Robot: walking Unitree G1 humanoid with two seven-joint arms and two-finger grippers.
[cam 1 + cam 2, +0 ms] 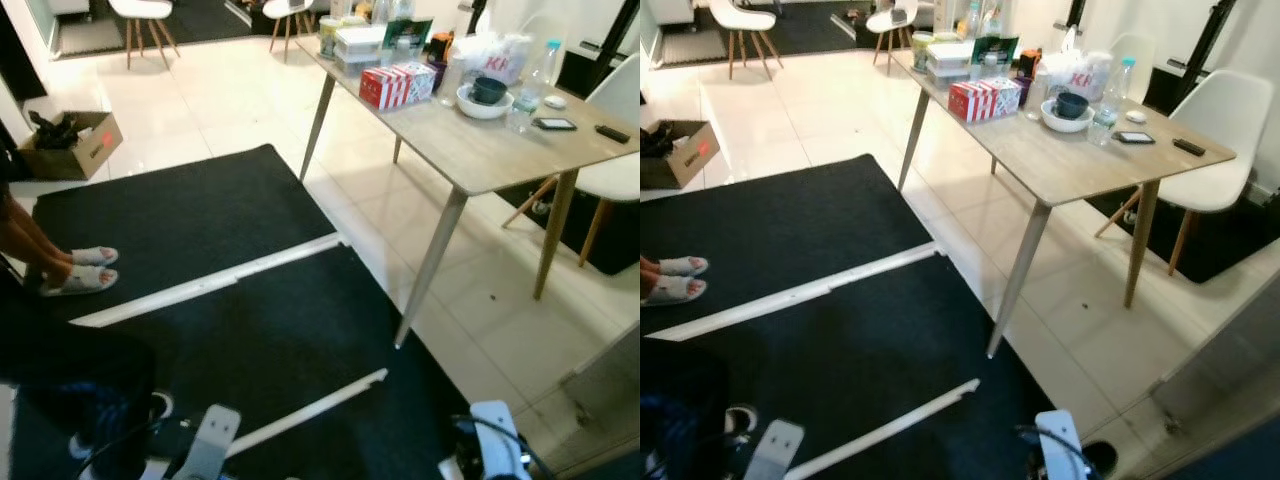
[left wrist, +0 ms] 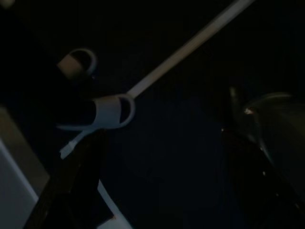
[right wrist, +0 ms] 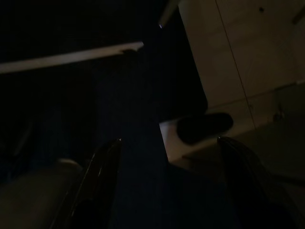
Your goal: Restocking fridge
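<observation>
Both arms hang low over the black mat point(image 1: 200, 215); the left gripper point(image 2: 157, 157) has its two dark fingers spread apart with nothing between them, and past its fingertips lie a person's white sandals point(image 2: 112, 112) and a white strip point(image 2: 190, 45) running slantwise across the mat; the right gripper point(image 3: 167, 181) is likewise parted and empty, and beyond it the mat's edge meets pale tile point(image 3: 228, 52), with the end of the same white strip point(image 3: 66, 57) off to one side; the wrist views are dark, so little more can be made out there; the head views take in what the wrists miss: a wooden table point(image 1: 1080, 165) well ahead of the right gripper, its long axis running away from the robot, carrying a red and white box point(image 1: 983, 99), a bowl point(image 1: 1068, 112), a water bottle point(image 1: 1110, 95) and a phone point(image 1: 1135, 137); a white chair point(image 1: 1220, 130) stands beside it; a cardboard box point(image 1: 75, 145) sits far ahead of the left gripper; no fridge can be told in any view
</observation>
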